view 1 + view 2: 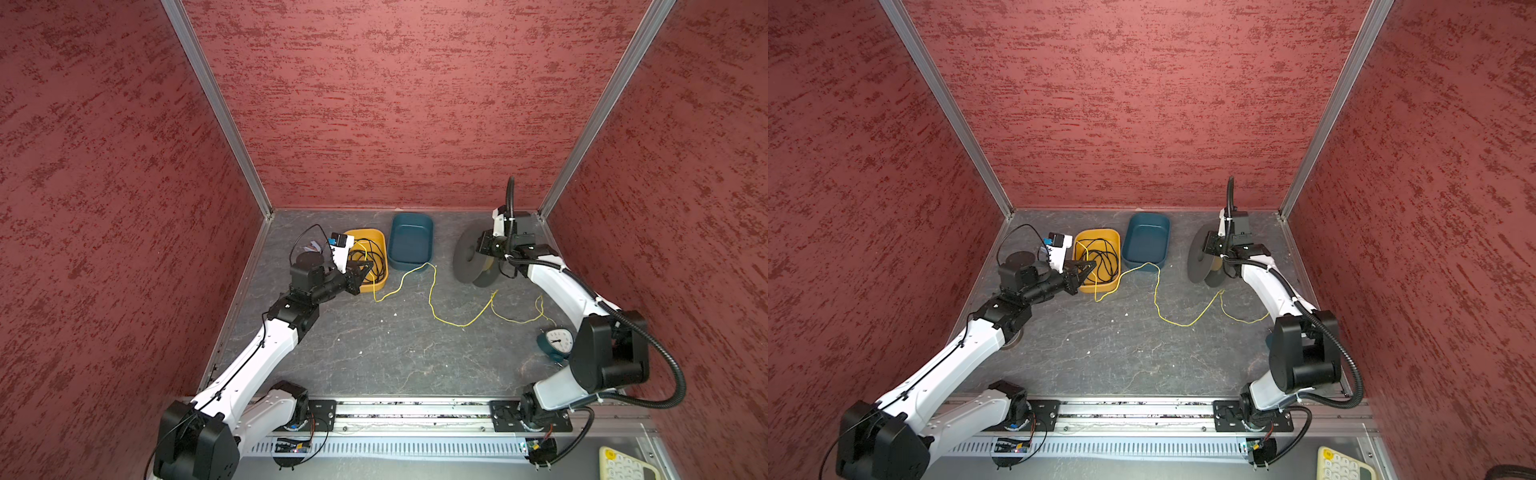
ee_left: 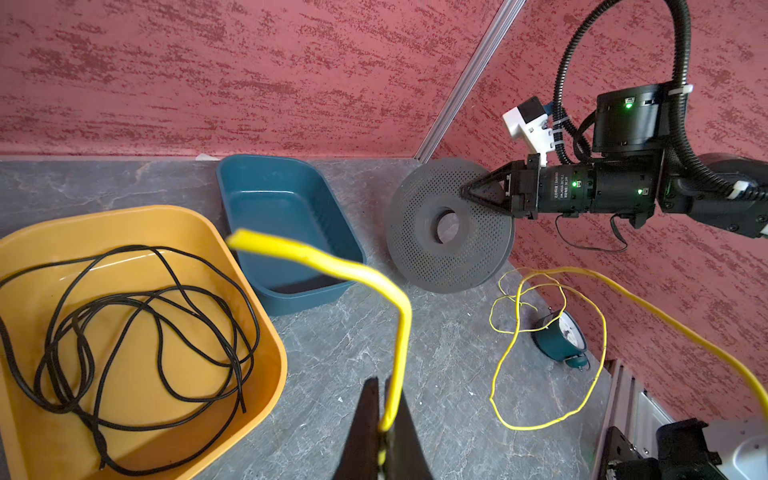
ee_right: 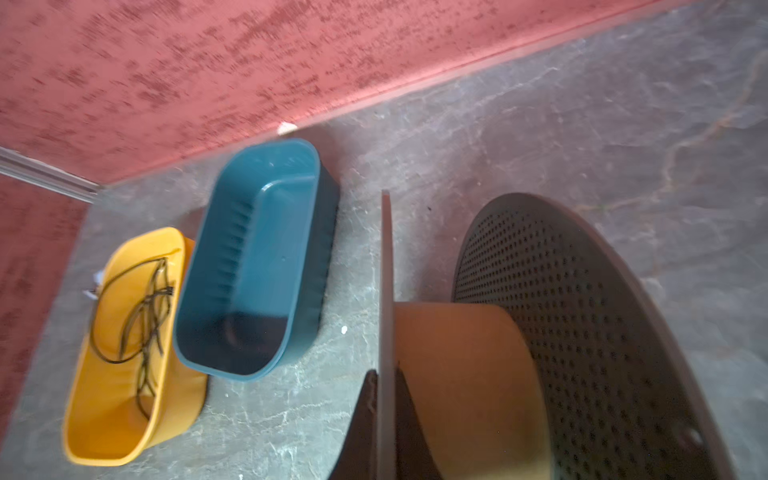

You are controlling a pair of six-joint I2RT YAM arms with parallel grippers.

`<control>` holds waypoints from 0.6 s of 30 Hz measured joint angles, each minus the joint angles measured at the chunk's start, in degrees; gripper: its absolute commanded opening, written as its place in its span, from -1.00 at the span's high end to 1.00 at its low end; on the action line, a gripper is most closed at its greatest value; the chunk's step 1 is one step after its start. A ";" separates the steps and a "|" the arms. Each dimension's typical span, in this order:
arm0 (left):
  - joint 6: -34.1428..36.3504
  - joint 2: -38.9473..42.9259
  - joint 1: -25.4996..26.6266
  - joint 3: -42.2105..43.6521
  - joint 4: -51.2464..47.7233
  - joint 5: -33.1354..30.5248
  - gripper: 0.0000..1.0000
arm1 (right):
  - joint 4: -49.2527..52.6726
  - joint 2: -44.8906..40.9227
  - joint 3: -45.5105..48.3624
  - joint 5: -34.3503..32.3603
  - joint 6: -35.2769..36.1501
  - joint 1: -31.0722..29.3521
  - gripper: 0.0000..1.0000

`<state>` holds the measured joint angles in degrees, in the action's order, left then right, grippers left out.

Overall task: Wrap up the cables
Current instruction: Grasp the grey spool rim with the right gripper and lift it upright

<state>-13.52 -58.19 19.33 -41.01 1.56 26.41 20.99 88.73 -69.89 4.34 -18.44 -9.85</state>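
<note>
- The left gripper (image 2: 384, 409) is pinching fully shut on the yellow cable (image 2: 402, 332) near one end. In both top views it is well to the left of the spool (image 2: 449, 266), and a short stub is sticking out past the fingers.
- The right gripper (image 2: 466, 193) is clamping shut on the rim of one spool flange, and the spool is standing on edge. I cannot tell whether it is resting on the table (image 1: 374, 353) or being lifted slightly.
- The rest of the cable is lying loose on the table on the robot's side of the spool, trailing in slack curves. None of it is sitting on the spool's tan core, which is looking bare in the right wrist view, so winding is probably only starting.
- Risk: the wire is so thin that it could be slipping out of the pinch once tension is coming on, especially with so little stub.
- Risk: the far loops are lying just beside a small clock (image 2: 561, 343) in front of the spool, so a pull could be snagging them there or dragging the clock.
- Risk: a spool held only by its rim could be tipping or twisting under a sideways tug.
- In the way: the blue bin (image 2: 332, 224) is standing between the spool and the left gripper. The yellow bin (image 2: 270, 332) beyond it is holding a black cord (image 2: 124, 248) that the stub could be catching.
</note>
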 measured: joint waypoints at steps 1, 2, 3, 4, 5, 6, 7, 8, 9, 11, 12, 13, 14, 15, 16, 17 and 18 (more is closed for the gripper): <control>0.37 0.15 0.22 0.00 0.15 -0.02 0.87 | 0.66 0.00 -0.28 -1.66 -0.02 -1.03 1.00; 0.61 0.24 0.50 0.00 0.50 -0.15 0.87 | 1.40 0.02 -0.59 -4.00 -0.22 -2.56 1.00; 0.96 0.24 0.81 0.00 0.90 -0.39 0.87 | 1.73 0.13 -0.70 -6.47 -0.55 -4.24 1.00; 1.20 0.24 1.05 0.00 1.16 -0.63 0.87 | 1.84 0.22 -0.70 -7.72 -0.81 -5.42 1.00; 1.44 0.24 1.33 0.00 1.40 -0.90 0.87 | 1.86 0.44 -0.70 -9.49 -1.33 -7.08 1.00; 1.64 0.24 1.51 0.00 1.55 -1.03 0.87 | 1.84 0.87 -0.70 -11.34 -1.90 -8.87 1.00; 1.75 0.24 1.66 0.00 1.70 -1.16 0.87 | 1.81 1.27 -0.72 -12.66 -2.32 -10.19 1.00; 1.88 0.22 1.86 0.00 1.90 -1.33 0.87 | 1.81 1.92 -0.81 -14.10 -2.86 -11.69 1.00; 2.03 0.17 2.05 0.00 2.01 -1.46 0.87 | 1.53 2.84 -1.05 -15.76 -3.39 -13.20 1.00; 2.47 0.13 2.47 0.00 1.99 -1.70 0.87 | 1.40 4.33 -2.21 -18.82 -3.72 -15.61 1.00; 2.56 0.11 2.58 0.00 2.01 -1.79 0.87 | 1.11 4.96 -2.69 -19.80 -3.85 -16.46 1.00; 2.71 0.11 2.64 0.00 2.03 -1.90 0.87 | 0.81 5.38 -2.93 -20.41 -3.96 -17.16 1.00; 2.89 0.11 2.67 0.00 2.05 -2.03 0.87 | 0.61 5.49 -2.93 -20.90 -4.09 -17.70 1.00; 2.93 0.11 2.75 0.00 2.05 -2.23 0.87 | 0.92 5.97 -3.28 -21.66 -4.07 -18.25 1.00; 3.02 0.11 2.84 0.00 2.08 -2.43 0.87 | 1.79 7.08 -4.81 -22.97 -4.02 -19.04 1.00; 3.10 0.11 2.97 0.00 2.14 -2.54 0.87 | 1.60 8.59 -6.08 -23.78 -4.02 -19.41 1.00; 3.17 0.11 3.10 0.00 2.16 -2.62 0.87 | 1.03 9.81 -6.97 -24.26 -3.87 -19.67 1.00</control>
<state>-10.35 -58.08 22.44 -41.01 3.73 23.79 22.02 98.54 -76.86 -19.92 -22.31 -29.52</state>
